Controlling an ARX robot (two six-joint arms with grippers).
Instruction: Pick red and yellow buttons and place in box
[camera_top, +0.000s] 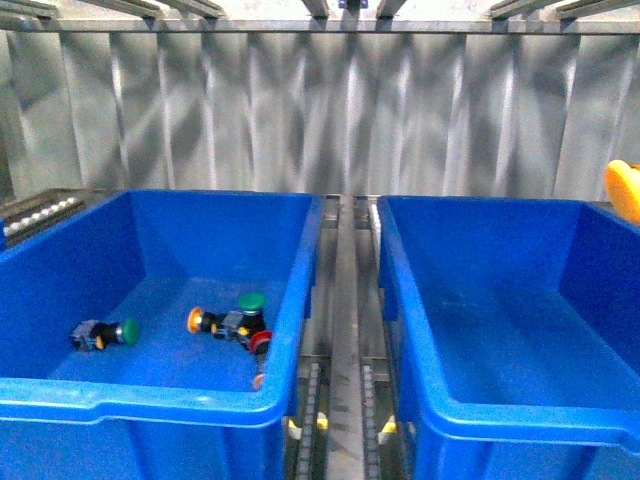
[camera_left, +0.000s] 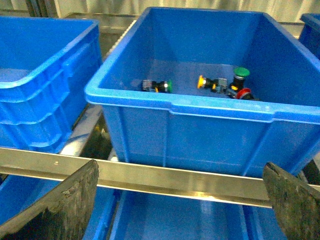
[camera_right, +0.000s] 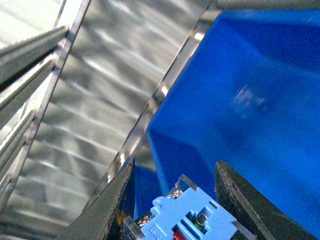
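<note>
My right gripper (camera_right: 175, 172) is shut on the yellow button; its light-blue contact block (camera_right: 185, 220) shows between the fingers, and its yellow cap (camera_top: 624, 188) shows at the far right edge of the front view, above the right blue box (camera_top: 500, 420), which is empty. In the left blue bin (camera_top: 130, 400) lie a yellow-orange button (camera_top: 195, 320) and a red button (camera_top: 261, 342), close together. They also show in the left wrist view, the yellow-orange button (camera_left: 201, 81) and the red button (camera_left: 244, 93). My left gripper (camera_left: 180, 200) is open and empty, low in front of that bin.
Two green-capped buttons (camera_top: 251, 301) (camera_top: 105, 333) also lie in the left bin. A metal rail (camera_left: 150, 177) crosses just beyond my left fingers. Another blue bin (camera_left: 45, 95) stands left of it. A roller track (camera_top: 345, 300) runs between the bins. Grey curtain behind.
</note>
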